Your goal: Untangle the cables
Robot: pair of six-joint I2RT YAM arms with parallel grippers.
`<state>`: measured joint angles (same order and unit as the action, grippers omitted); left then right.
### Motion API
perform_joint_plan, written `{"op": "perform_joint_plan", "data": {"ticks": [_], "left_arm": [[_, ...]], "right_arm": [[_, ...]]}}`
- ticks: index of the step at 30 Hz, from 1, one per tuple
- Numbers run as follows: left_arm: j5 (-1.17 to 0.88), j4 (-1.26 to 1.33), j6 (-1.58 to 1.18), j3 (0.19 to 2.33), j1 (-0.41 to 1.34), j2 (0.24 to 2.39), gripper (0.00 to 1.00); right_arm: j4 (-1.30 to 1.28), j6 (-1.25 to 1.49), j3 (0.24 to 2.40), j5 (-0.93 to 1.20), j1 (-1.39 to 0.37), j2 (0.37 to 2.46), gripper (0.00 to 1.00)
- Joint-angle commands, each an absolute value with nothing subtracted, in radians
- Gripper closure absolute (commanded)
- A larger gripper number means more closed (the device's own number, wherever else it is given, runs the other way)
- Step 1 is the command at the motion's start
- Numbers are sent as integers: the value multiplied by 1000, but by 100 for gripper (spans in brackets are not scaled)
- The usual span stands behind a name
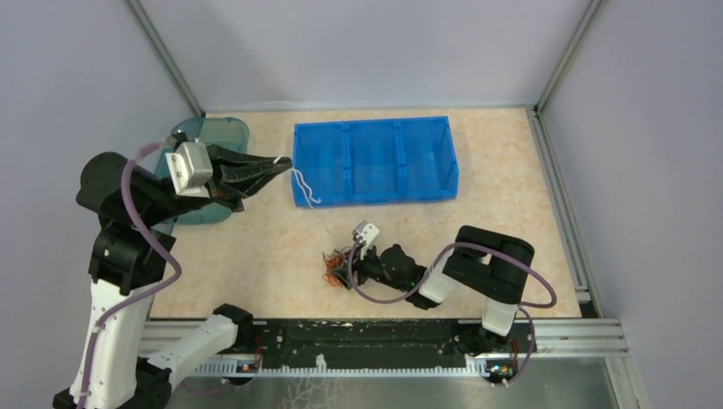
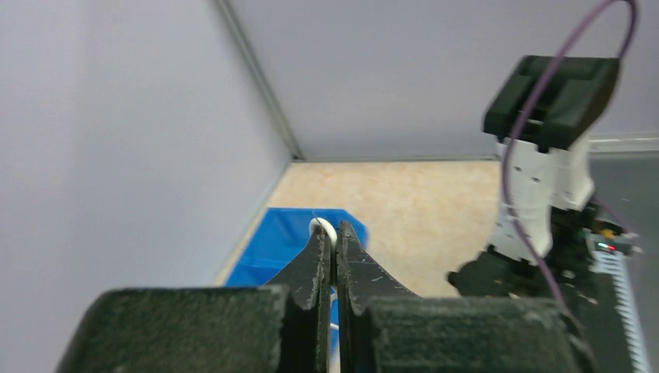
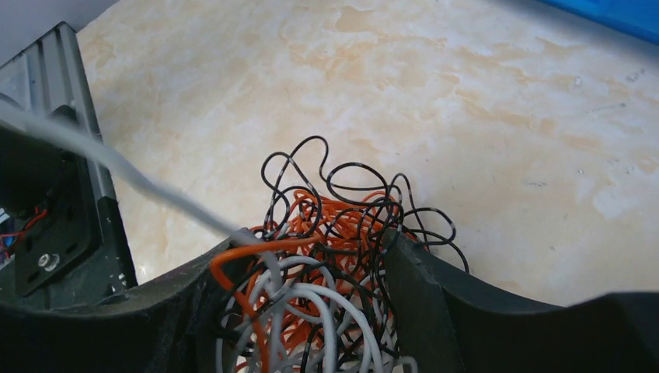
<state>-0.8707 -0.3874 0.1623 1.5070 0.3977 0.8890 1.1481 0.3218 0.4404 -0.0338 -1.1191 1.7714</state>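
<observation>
Two arms, part-way through teasing one cable clump apart.
One blue three-compartment bin (image 1: 371, 122) sits at the back of the table (image 1: 247, 239). My left gripper (image 1: 277, 160), clamped on one white cable (image 1: 303, 187), hangs by the bin's left end. My right gripper (image 3: 307, 256) straddles the single orange, black and white tangle (image 3: 334, 225) at the near middle; I cannot tell if it pinches yet. Next, I judge: pin the clump and draw one strand out slowly.

Quick count: two grippers, left gripper (image 1: 277, 160) and right gripper (image 3: 319, 256). One white cable (image 1: 303, 187) between the left jaws. One tangle (image 3: 334, 233) between the right jaws, in three colours: orange, white, black. The strands are too knotted to count. One blue bin (image 1: 371, 122) with three compartments, and one teal tub (image 1: 223, 129).
</observation>
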Motion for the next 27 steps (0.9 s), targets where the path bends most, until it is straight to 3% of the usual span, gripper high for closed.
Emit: {"op": "perform_joint_plan", "data": {"ticks": [1,9,14,17,27], "left_arm": [[-664,-185,258,1515,404,853,99],[-410,37,418,1527,404,856,100],[-347,129,484,1563,403,876,100],[-378,57,483,1635,403,910,100],[-523,-97,369,1498,403,852,98]], "right_arm": [[1238,353,381,-86,-1132,1740,39],[1295,386,323,-121,-1131,1743,39],[1310,396,301,-131,-1132,1741,38],[1310,398,292,-136,-1132,1731,38],[1003,320,387,-163,-1123,1404,17]]}}
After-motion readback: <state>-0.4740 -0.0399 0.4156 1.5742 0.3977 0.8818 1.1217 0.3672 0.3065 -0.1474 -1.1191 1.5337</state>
